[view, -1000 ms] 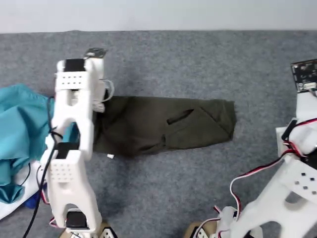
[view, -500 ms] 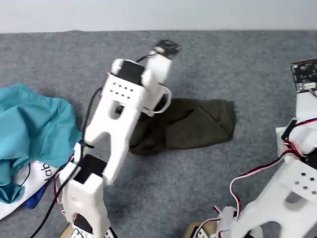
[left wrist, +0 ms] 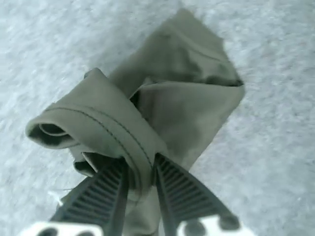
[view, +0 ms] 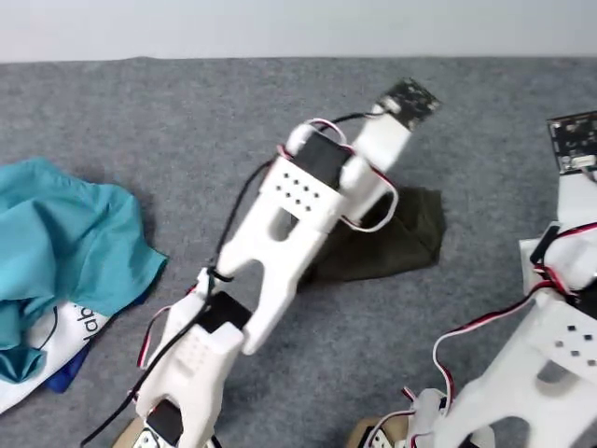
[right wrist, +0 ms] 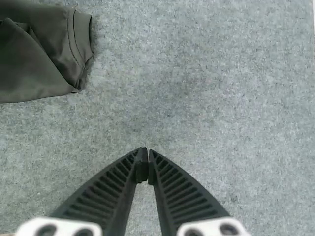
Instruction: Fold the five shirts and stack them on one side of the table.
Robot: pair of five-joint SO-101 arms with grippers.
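A dark olive shirt point(view: 401, 238) lies on the grey carpeted table point(view: 280, 121), right of centre. My left arm stretches diagonally over it, and my left gripper point(left wrist: 140, 172) is shut on a folded hem of the olive shirt point(left wrist: 162, 108), holding it lifted over the rest of the cloth. My right gripper point(right wrist: 144, 169) is shut with nothing in it, hanging over bare carpet a short way from the olive shirt's edge point(right wrist: 44, 49). The right arm point(view: 560, 308) stands at the table's right side.
A teal shirt point(view: 56, 243) lies crumpled at the left edge, over a white garment point(view: 65, 350) with a blue piece point(view: 61, 378) under it. Bare carpet stretches along the back and the front middle.
My left arm has swung from the table's left to the right, carrying the olive shirt's left end over onto its right half. The right arm has stayed still.
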